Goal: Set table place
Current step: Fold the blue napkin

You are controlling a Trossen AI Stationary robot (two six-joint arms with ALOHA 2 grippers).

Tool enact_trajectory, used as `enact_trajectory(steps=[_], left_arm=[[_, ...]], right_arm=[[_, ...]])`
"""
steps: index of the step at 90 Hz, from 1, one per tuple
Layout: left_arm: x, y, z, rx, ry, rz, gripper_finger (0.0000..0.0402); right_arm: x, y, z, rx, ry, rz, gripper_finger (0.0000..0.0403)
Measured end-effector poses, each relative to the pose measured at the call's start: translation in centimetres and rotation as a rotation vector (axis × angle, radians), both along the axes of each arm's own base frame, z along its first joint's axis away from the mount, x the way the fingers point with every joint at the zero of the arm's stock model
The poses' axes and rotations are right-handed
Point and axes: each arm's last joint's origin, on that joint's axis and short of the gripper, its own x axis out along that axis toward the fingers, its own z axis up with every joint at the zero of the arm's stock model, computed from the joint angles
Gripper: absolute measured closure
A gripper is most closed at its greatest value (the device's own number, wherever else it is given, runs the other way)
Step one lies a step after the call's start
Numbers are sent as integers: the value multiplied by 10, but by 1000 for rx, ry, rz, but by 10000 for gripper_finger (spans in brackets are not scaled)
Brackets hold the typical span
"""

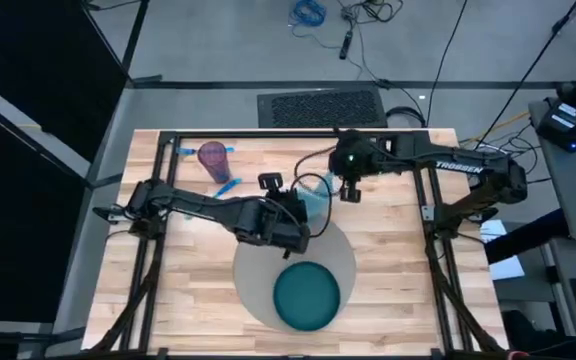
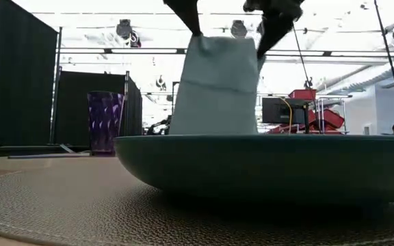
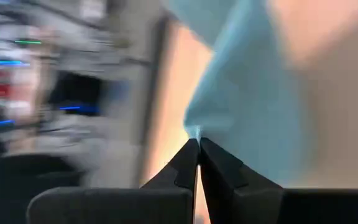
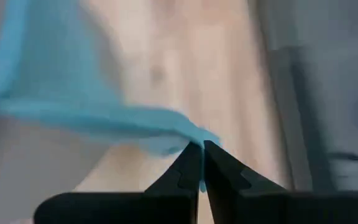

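Both arms are up over the table [image 1: 388, 262], holding the light blue napkin [image 2: 216, 85] between them, clear of the surface.

Left gripper [image 3: 198, 144]: fingers pinched closed on one corner of the napkin. It sits over the far-left rim of the grey placemat [image 1: 343, 250].

Right gripper [image 4: 202, 147]: fingers also clamped on a napkin corner. It is beyond the placemat's far edge, toward the back of the table.

In the low view the napkin hangs as a flat sheet from its two top corners, behind the plate [image 2: 272, 164], with its lower edge hidden by the plate rim.

The placemat lies flat at the table's front centre. The dark teal plate rests on the placemat's near half.

A purple cup [image 1: 214, 158] stands well apart from the placemat, at the back left of the table. One blue utensil lies just beside the cup, on the placemat side, and another behind it, reaching out to its left; type cannot be told.
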Motion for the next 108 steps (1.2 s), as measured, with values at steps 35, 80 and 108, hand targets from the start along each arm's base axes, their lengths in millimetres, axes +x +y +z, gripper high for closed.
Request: enact_trajectory(steps=[35,80,108], left_arm=[[-6,11,3,219,29,69,402],[-14,68,-6,156,166,227,402],[-8,12,-65,-12,117,97,402]], right_arm=[[4,-14,4,-190,-42,-122,403],[-7,-43,-2,-128,-11,-200,403],[-4,10,-49,20,141,-125,403]])
